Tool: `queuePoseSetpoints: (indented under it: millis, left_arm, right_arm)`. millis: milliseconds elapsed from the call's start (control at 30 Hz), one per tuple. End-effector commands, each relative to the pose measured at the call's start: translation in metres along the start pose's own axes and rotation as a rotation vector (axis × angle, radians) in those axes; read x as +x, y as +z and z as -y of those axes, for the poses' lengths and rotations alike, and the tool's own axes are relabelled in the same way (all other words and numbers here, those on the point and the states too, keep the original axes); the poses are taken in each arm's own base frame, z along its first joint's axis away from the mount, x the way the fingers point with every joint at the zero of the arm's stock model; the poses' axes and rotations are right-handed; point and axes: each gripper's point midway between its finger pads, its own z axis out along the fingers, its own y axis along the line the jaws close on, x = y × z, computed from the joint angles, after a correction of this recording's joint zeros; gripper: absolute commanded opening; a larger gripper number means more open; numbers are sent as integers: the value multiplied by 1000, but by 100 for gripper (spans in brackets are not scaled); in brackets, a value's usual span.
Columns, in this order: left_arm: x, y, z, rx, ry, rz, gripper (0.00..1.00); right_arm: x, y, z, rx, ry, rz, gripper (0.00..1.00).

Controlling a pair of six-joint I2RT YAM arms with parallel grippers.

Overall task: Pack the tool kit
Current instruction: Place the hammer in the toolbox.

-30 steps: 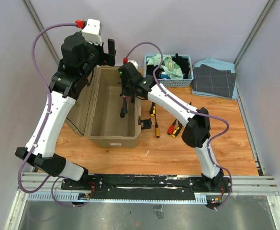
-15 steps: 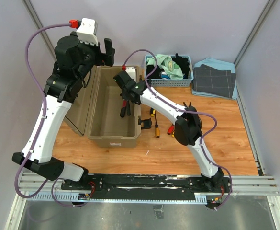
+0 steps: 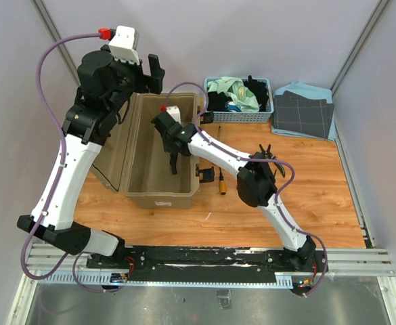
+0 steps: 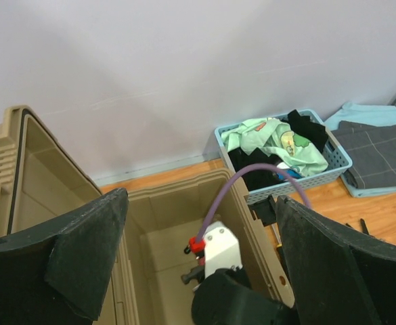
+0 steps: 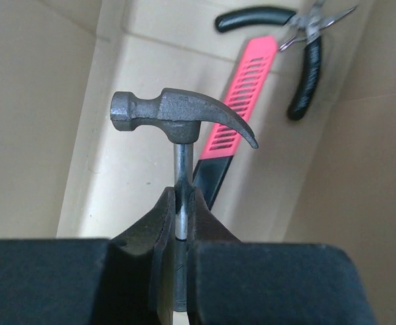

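Over the last second the right arm has mainly lowered over the open box, carrying the hammer (image 5: 177,116) with it. By my reading the placing step is nearly done, with only lowering and release left. The right end effector (image 5: 177,203) is pinched on the hammer's metal shaft just below the head. The handle points down toward the box floor and does not appear to touch it. Below it lie a pink-and-black tool (image 5: 235,101) and, farther off, the pliers (image 5: 306,61), both already in the box. The left end effector (image 4: 201,203) hangs high above the box's far end, fingers spread wide with nothing between them. A yellow-handled screwdriver (image 3: 221,184) lies on the table (image 3: 319,176) just right of the box, not yet packed.
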Motion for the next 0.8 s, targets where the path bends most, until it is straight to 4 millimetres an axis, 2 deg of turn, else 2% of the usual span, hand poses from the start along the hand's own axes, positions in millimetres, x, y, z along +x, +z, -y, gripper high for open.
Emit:
queuePoseSetpoints:
  millis: [0, 100, 267, 500, 600, 767]
  left_arm:
    - [-12, 2, 0, 8, -18, 42, 94]
    - [-13, 1, 1, 8, -16, 43, 94]
    - [-11, 1, 0, 4, -14, 41, 94]
    - [-14, 0, 0, 7, -18, 49, 94]
    - [-14, 0, 0, 7, -17, 49, 94]
    - [-13, 1, 1, 10, -19, 50, 94]
  right_arm:
    - [15, 1, -16, -27, -17, -32, 1]
    - [25, 6, -13, -19, -18, -59, 1]
    - [28, 9, -15, -23, -26, -61, 1]
    - [48, 21, -17, -28, -23, -122, 5]
    - [49, 22, -18, -34, -31, -124, 13]
    - [49, 22, -19, -42, -44, -125, 32]
